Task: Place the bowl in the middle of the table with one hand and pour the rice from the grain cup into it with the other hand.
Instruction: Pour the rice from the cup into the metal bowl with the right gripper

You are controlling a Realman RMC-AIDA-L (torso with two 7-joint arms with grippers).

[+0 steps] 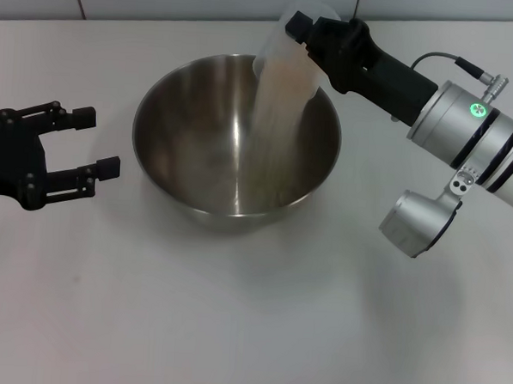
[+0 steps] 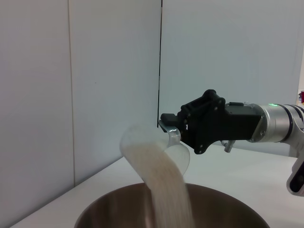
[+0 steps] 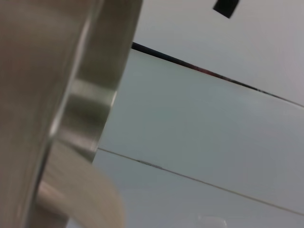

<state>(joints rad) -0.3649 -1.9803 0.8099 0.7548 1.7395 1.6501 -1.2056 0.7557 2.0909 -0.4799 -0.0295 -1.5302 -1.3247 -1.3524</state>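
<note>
bowl: the large, deep, shiny stainless-steel mixing bowl (image 1: 237, 144) stands upright on the plain white worktop (image 1: 232, 320), near its middle, between my two arms.
right fingers: my black two-fingered right gripper (image 1: 312, 33) is closed on the small clear plastic grain cup (image 1: 285, 52), held above the bowl's far rim.
cup: tipped steeply, mouth down toward the bowl.
rice: a pale off-white stream of grains (image 1: 273, 115) falls from the cup into the bowl; the left wrist view shows it arching over the cup's lip (image 2: 164, 175).
left fingers: my black left gripper (image 1: 91, 140) hangs just beside the bowl's left wall, spread wide, holding nothing, not touching the bowl.
right wrist view: blurred steel bowl and falling rice, close up, with pale wall panels behind.
</note>
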